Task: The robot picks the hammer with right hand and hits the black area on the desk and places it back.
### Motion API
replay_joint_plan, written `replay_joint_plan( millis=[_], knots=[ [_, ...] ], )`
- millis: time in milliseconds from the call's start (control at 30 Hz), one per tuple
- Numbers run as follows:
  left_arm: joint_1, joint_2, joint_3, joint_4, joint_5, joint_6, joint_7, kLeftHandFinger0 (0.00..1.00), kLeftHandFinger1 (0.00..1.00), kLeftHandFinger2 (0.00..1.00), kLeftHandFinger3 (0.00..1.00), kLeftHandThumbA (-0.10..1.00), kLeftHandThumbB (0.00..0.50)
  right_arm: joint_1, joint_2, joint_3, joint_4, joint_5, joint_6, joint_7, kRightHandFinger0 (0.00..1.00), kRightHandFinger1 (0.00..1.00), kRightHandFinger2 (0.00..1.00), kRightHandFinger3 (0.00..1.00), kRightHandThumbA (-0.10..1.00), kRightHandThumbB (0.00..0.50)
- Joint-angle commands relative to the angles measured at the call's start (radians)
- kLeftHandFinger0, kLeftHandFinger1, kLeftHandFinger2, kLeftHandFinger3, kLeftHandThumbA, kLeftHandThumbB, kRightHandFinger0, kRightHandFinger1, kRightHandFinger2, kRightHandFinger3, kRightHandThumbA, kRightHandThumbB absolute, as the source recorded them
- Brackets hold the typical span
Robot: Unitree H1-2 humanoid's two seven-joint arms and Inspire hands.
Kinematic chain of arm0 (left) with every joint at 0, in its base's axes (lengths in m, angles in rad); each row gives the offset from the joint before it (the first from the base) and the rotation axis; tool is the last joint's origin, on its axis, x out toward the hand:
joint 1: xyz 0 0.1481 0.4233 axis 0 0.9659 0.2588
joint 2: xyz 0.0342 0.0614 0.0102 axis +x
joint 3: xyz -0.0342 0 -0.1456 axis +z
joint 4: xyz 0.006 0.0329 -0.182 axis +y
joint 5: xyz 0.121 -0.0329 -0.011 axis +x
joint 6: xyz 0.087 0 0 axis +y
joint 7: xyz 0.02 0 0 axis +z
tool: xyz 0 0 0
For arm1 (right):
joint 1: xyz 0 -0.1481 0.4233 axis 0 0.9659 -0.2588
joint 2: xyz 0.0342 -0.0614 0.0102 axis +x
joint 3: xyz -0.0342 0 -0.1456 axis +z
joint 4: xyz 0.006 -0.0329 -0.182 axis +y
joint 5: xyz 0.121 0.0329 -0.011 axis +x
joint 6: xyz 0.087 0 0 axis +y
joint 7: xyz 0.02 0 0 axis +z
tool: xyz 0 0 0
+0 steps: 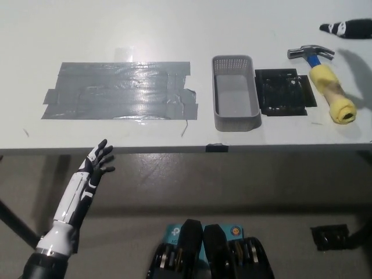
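Lying free on counter [174,23]: hammer [325,81] beside black pad [285,92] | right hand [347,27] apart, fingers' state unclear | left hand [97,164] near edge, fingers spread, empty

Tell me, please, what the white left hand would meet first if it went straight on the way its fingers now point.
Possibly the front edge of the white desk: the left hand, fingers apart, points forward and slightly right from the near side of it. Depth is unclear, so it may pass above. If it cleared the edge, the grey tape patch lies next.

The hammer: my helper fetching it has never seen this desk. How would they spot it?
On the white desk, look right of the grey basket and the black square patch. The hammer lies there: steel head, blue neck, fat yellow grip.
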Motion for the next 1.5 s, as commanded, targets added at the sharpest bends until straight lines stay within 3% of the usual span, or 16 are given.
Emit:
replay_joint_plan(
  millis=[0, 200, 267, 467, 500, 567, 733, 900, 1000, 1233, 1367, 1467],
  knots=[
    [-0.119, -0.006, 0.007, 0.0, 0.003, -0.029, 0.018, 1.0, 1.0, 1.0, 1.0, 1.0, 0.054, 0.179, 0.052, -0.129, -0.88, 0.183, 0.09, -0.035, 1.0, 1.0, 1.0, 1.0, 1.0, 0.362],
    [-0.11, -0.01, 0.003, 0.005, 0.005, -0.027, 0.014, 1.0, 1.0, 1.0, 1.0, 1.0, 0.128, 0.413, 0.171, -0.054, -1.073, 0.161, 0.069, -0.056, 1.0, 1.0, 1.0, 1.0, 1.0, 0.326],
    [-0.099, -0.007, -0.005, 0.014, 0.003, -0.047, 0.004, 1.0, 1.0, 1.0, 1.0, 1.0, 0.136, 0.522, 0.23, -0.013, -1.065, 0.12, -0.009, -0.077, 1.0, 1.0, 1.0, 1.0, 1.0, 0.286],
    [-0.047, -0.005, -0.018, 0.016, 0.008, -0.054, -0.007, 1.0, 1.0, 1.0, 1.0, 1.0, 0.185, 0.702, 0.318, 0.003, -0.941, 0.139, -0.117, -0.09, 1.0, 1.0, 1.0, 1.0, 1.0, 0.293],
    [-0.042, -0.005, -0.02, 0.016, 0.005, -0.055, -0.011, 1.0, 1.0, 1.0, 1.0, 1.0, 0.192, 0.722, 0.327, 0.003, -0.921, 0.133, -0.128, -0.09, 1.0, 1.0, 1.0, 1.0, 1.0, 0.283],
    [-0.026, -0.006, -0.023, 0.016, 0.0, -0.055, -0.013, 1.0, 1.0, 1.0, 1.0, 1.0, 0.195, 0.763, 0.346, 0.004, -0.855, 0.134, -0.178, -0.086, 1.0, 1.0, 1.0, 1.0, 1.0, 0.209],
    [0.014, -0.005, -0.034, 0.019, 0.01, -0.08, -0.006, 1.0, 1.0, 1.0, 1.0, 1.0, 0.164, 0.796, 0.374, -0.013, -0.684, 0.128, -0.242, -0.083, 1.0, 1.0, 1.0, 1.0, 1.0, 0.205],
    [0.056, -0.008, -0.042, 0.019, 0.012, -0.093, 0.002, 1.0, 1.0, 1.0, 1.0, 1.0, 0.164, 0.827, 0.388, -0.019, -0.539, 0.166, -0.269, -0.067, 1.0, 1.0, 1.0, 1.0, 0.96, 0.209],
    [0.077, -0.01, -0.043, 0.011, 0.016, -0.097, 0.006, 1.0, 1.0, 1.0, 1.0, 1.0, 0.171, 0.825, 0.384, -0.024, -0.448, 0.199, -0.257, -0.047, 1.0, 1.0, 1.0, 1.0, 0.91, 0.191],
    [0.109, -0.012, -0.046, -0.008, 0.016, -0.078, 0.0, 1.0, 1.0, 1.0, 1.0, 1.0, 0.186, 0.851, 0.37, -0.02, -0.395, 0.222, -0.259, -0.033, 1.0, 1.0, 1.0, 1.0, 0.89, 0.163],
    [0.114, -0.008, -0.044, -0.006, 0.017, -0.085, 0.0, 1.0, 1.0, 1.0, 1.0, 1.0, 0.186, 0.85, 0.365, -0.005, -0.37, 0.193, -0.272, -0.036, 1.0, 1.0, 1.0, 1.0, 0.93, 0.209],
    [0.12, -0.008, -0.041, -0.014, 0.023, -0.075, 0.004, 1.0, 1.0, 1.0, 1.0, 1.0, 0.206, 0.853, 0.369, 0.003, -0.363, 0.177, -0.276, -0.043, 1.0, 1.0, 1.0, 1.0, 0.94, 0.207]
  ],
)
